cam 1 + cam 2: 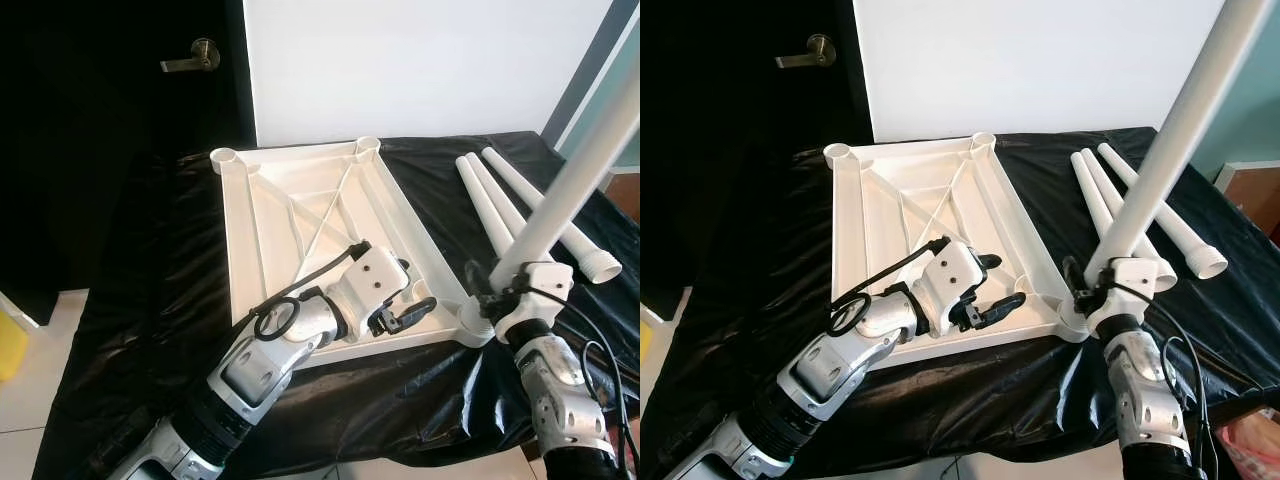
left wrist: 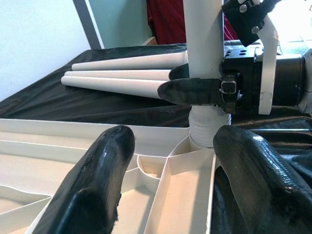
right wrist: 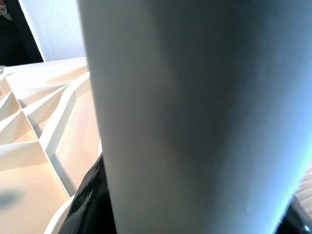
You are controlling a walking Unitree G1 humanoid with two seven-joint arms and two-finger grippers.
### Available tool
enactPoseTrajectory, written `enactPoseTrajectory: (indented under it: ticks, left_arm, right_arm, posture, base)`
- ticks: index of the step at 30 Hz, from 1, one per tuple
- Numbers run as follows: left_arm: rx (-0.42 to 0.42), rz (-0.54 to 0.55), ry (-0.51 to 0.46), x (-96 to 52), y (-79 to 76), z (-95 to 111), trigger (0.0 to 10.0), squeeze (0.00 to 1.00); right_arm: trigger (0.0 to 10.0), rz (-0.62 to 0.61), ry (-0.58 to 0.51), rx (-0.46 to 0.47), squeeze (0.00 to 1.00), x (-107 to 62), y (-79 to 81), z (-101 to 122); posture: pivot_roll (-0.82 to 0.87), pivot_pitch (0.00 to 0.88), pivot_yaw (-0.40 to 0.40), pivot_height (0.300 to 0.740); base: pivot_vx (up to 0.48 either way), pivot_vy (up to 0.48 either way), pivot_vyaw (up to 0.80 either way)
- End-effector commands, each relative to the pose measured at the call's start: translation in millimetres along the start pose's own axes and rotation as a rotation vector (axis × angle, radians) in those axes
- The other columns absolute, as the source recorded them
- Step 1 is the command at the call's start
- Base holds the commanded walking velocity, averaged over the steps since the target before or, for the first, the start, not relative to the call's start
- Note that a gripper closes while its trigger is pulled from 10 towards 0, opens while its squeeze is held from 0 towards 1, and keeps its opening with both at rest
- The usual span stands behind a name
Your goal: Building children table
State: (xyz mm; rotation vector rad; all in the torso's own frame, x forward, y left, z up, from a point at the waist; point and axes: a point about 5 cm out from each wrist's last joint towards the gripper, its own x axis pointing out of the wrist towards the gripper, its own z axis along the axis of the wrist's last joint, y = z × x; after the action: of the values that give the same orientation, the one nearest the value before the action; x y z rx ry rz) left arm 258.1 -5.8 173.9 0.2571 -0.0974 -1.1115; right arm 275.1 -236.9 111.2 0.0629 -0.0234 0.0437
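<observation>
Leg going into the corner socket!
Head views, lower right: right gripper (image 1: 497, 290) clamps the upright leg (image 1: 560, 195), seating it in the upturned tabletop (image 1: 262, 232). Left wrist view: left gripper (image 2: 168, 183) spread open over the frame, not touching it.

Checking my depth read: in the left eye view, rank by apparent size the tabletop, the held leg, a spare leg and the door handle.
1. Tabletop, largest.
2. Held leg in the right gripper; it looks longer than a spare, but it rises toward the camera, so unsure.
3. Spare leg.
4. Door handle, smallest.
</observation>
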Motion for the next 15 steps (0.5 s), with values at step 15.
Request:
enactPoseTrajectory:
  ticks: [15]
  left_arm:
    - [0.024, -0.080, -0.014, 1.1, -1.7, 5.7, 10.0, 0.00]
  right_arm:
    - [10.0, 0.003, 0.138, -0.140, 0.00, -19.1, 5.1, -38.6]
  posture:
    - [-0.02, 0.027, -0.003, 0.740]
  base:
    - [0.000, 0.000, 0.00]
